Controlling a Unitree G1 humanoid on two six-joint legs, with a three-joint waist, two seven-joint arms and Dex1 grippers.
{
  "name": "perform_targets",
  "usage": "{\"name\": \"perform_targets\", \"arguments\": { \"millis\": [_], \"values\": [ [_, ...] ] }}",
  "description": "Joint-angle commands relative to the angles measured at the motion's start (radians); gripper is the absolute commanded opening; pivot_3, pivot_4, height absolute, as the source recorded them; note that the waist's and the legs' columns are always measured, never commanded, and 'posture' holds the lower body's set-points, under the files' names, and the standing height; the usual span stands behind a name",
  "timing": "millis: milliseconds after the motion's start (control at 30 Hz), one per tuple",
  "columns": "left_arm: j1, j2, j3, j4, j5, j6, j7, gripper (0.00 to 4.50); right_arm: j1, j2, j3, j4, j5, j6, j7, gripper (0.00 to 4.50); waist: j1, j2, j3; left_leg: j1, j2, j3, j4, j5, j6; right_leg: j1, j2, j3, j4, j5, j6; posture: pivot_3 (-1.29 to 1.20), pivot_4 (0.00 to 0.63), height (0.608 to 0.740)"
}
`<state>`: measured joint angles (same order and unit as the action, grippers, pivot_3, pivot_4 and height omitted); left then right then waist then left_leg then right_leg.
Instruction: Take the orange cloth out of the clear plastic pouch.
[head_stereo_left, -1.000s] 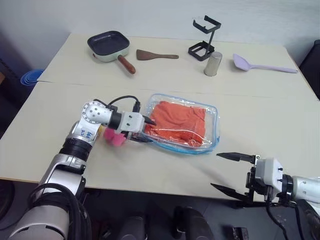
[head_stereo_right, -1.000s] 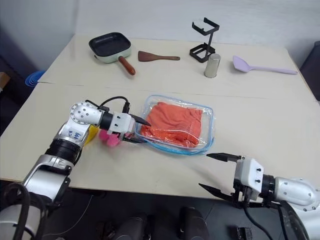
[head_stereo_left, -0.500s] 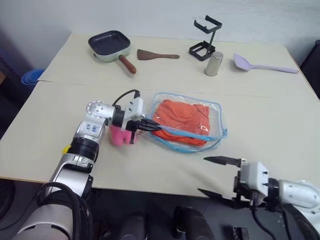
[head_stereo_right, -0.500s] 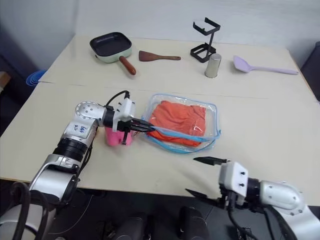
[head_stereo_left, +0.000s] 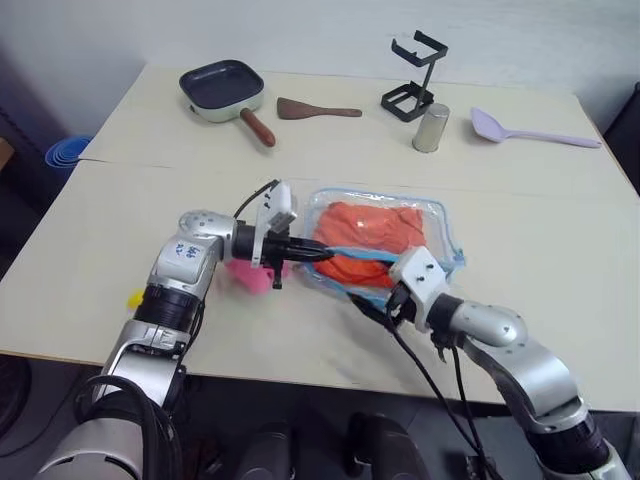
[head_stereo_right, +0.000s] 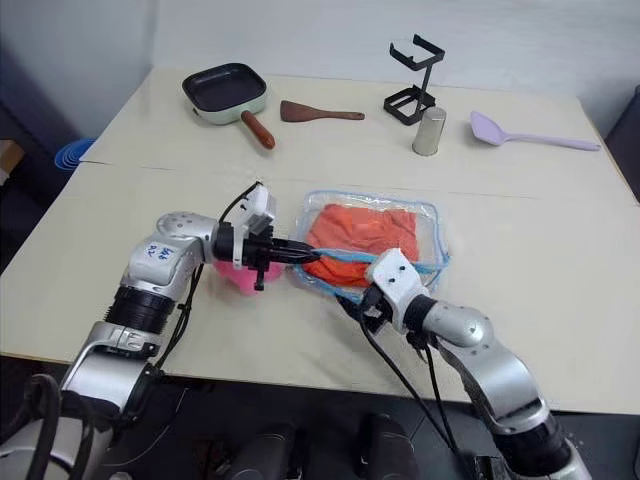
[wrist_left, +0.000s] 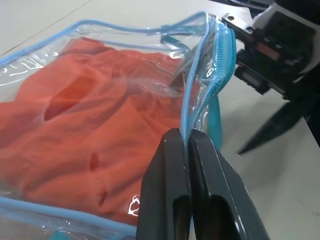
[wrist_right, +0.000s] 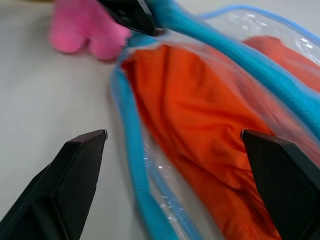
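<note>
1. The right gripper (wrist_right: 175, 145), which a second ago hung off the near table edge, has swung in and now sits at the pouch's open near side, jaws spread wide and holding nothing; one finger is over bare table, the other over the orange fabric.

2. The left gripper (wrist_left: 189, 145), half open a second ago, is now clenched on the upper lip of the clear plastic pouch (head_stereo_left: 440, 215), pinching the light blue zipper edge and holding it raised off the table (head_stereo_left: 560, 200). Compared with the flat bag of a second ago, the mouth now gapes toward the right arm.

3. The orange cloth (head_stereo_left: 375, 230) lies inside the pouch, wrinkled and not yet touched by either gripper.

4. Judgement: the opening step looks done and the reach-in is beginning; next the right fingers must enter the mouth and close on fabric, not plastic.

5. The pink plush lump (head_stereo_left: 250, 275) sits just beside the left wrist; pan (head_stereo_left: 220, 90), spatulas and cup stand well apart at the far side.
</note>
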<state>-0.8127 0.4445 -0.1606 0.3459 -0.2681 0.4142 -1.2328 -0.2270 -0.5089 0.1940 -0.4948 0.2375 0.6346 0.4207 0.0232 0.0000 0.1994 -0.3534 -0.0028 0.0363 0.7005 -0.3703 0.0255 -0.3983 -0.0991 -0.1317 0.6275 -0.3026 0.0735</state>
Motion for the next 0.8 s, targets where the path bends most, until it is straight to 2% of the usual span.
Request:
{"name": "perform_targets", "arguments": {
  "millis": [33,167,267,433,533,633,800],
  "values": [
    [0.014,0.003,-0.004,-0.067,-0.005,-0.010,0.000,0.02,-0.044,0.044,0.033,0.009,-0.062,-0.007,-0.048,4.50,-0.002,0.000,0.000,0.000,0.000,0.000,0.000,0.000,0.000,0.000,0.000,0.000,0.000,0.000,0.000,0.00,0.150,0.740],
    [0.021,-0.005,-0.005,-0.081,-0.012,-0.002,0.008,0.02,-0.100,0.000,0.151,0.067,-0.220,-0.055,-0.035,4.50,-0.006,0.000,0.000,0.000,0.000,0.001,0.000,0.000,0.000,-0.001,0.000,0.001,0.001,0.000,0.000,0.00,0.150,0.740],
    [0.018,-0.012,-0.004,-0.080,-0.016,-0.003,0.006,0.02,-0.171,-0.096,0.262,0.153,-0.387,-0.161,0.019,4.50,-0.006,0.000,0.000,0.000,0.000,0.001,0.000,0.000,0.000,-0.001,0.000,0.001,0.000,0.000,0.000,0.00,0.150,0.740],
    [0.011,-0.019,-0.002,-0.069,-0.020,-0.004,0.003,0.02,-0.239,-0.101,0.304,0.247,-0.485,-0.172,0.055,4.50,-0.003,0.000,0.000,0.000,0.000,0.001,0.000,0.000,0.000,-0.001,0.000,0.001,0.001,0.000,0.000,0.00,0.150,0.740],
    [0.005,-0.029,0.003,-0.059,-0.025,-0.006,0.003,0.02,-0.253,-0.056,0.312,0.283,-0.450,-0.088,0.129,4.50,-0.004,0.000,-0.001,0.000,0.000,0.001,0.000,0.000,0.000,-0.001,0.000,0.001,0.001,0.000,0.000,0.00,0.150,0.740],
    [0.002,-0.034,0.005,-0.052,-0.025,-0.009,0.002,0.00,-0.259,-0.021,0.290,0.305,-0.423,-0.016,0.169,3.89,-0.004,-0.001,-0.001,0.001,0.000,0.001,0.000,0.000,0.000,0.000,0.000,0.001,0.001,0.000,0.000,0.00,0.150,0.740],
    [-0.007,-0.045,0.024,-0.030,-0.031,-0.004,0.015,0.00,-0.289,-0.011,0.250,0.324,-0.448,-0.004,0.165,2.21,-0.006,-0.001,-0.001,0.001,0.000,0.001,0.001,0.001,0.000,0.000,0.000,0.001,0.002,0.000,0.000,0.00,0.150,0.740]
  ]
}}
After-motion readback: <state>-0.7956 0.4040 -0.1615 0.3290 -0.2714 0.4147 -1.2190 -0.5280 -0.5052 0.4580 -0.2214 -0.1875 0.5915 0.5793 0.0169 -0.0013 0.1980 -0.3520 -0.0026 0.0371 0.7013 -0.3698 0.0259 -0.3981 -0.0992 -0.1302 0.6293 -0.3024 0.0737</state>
